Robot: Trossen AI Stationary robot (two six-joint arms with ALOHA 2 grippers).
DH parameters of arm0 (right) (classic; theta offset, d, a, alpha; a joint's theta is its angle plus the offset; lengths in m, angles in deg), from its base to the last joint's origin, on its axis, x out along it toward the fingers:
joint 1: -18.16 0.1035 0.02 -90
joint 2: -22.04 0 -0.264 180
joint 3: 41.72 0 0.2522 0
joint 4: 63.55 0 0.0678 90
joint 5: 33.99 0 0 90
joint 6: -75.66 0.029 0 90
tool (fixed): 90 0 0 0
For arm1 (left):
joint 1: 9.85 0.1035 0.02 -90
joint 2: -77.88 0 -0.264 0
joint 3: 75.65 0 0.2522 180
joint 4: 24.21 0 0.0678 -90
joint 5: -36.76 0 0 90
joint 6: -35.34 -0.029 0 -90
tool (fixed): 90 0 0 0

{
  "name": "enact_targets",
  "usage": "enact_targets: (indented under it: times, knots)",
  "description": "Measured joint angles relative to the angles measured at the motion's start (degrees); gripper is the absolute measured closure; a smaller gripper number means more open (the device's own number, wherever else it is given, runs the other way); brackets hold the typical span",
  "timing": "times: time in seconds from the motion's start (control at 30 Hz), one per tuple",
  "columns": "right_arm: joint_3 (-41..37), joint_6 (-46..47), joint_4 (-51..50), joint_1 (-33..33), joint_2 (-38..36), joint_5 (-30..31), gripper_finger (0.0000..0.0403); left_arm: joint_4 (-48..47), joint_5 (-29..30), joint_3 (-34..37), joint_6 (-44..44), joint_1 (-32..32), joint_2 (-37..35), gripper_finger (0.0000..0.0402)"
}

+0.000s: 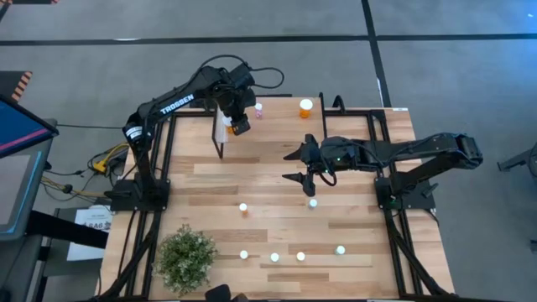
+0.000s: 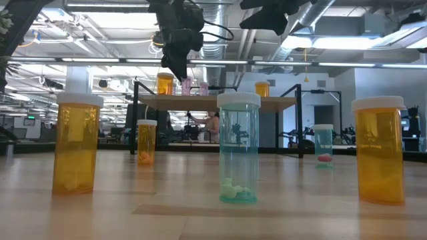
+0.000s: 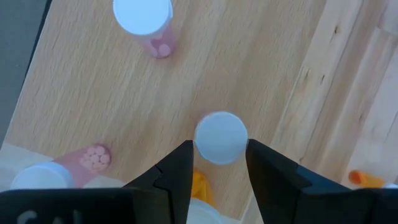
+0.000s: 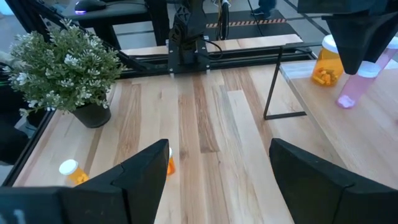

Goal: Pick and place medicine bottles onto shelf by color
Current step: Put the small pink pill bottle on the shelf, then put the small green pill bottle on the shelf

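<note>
The shelf (image 2: 220,101) stands at the table's far side. An orange bottle (image 2: 165,83) and three pink ones (image 2: 187,85) (image 2: 203,87) stand on its left part, and another orange bottle (image 1: 305,106) stands farther right. My left gripper (image 3: 219,152) points down over a white-capped pink bottle (image 4: 356,87) that stands upright on the shelf top (image 3: 124,93). Its open fingers flank the cap (image 3: 221,137) with thin gaps. My right gripper (image 1: 294,166) hovers open and holds nothing above the table's middle.
Several bottles stand on the table's near half: a large orange one (image 2: 77,143), a small orange one (image 2: 146,141), three teal ones (image 2: 238,147) (image 2: 323,143) and another orange one (image 2: 379,150). A potted plant (image 1: 186,258) sits at the near left corner.
</note>
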Motion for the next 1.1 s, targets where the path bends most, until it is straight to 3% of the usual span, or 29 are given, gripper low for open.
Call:
enact_targets:
  times: [0.3,0.77,0.93,1.1]
  knots:
    - [-0.01,0.16,0.01,0.0,0.0,0.02,0.0101,-0.24,0.14,0.0,0.04,0.0,-0.7,0.0266]
    - [-0.02,0.48,-1.44,0.37,-0.02,0.07,0.0101,-0.22,-0.9,0.04,0.5,-1.03,-9.24,0.0266]
    - [-0.04,0.95,-1.41,0.99,0.33,0.09,0.0101,2.11,-1.57,0.04,1.77,-4.65,-15.36,0.0266]
    - [-0.04,0.94,-1.25,2.48,0.33,0.11,0.0101,6.94,-1.0,0.04,3.49,-12.37,-21.44,0.0266]
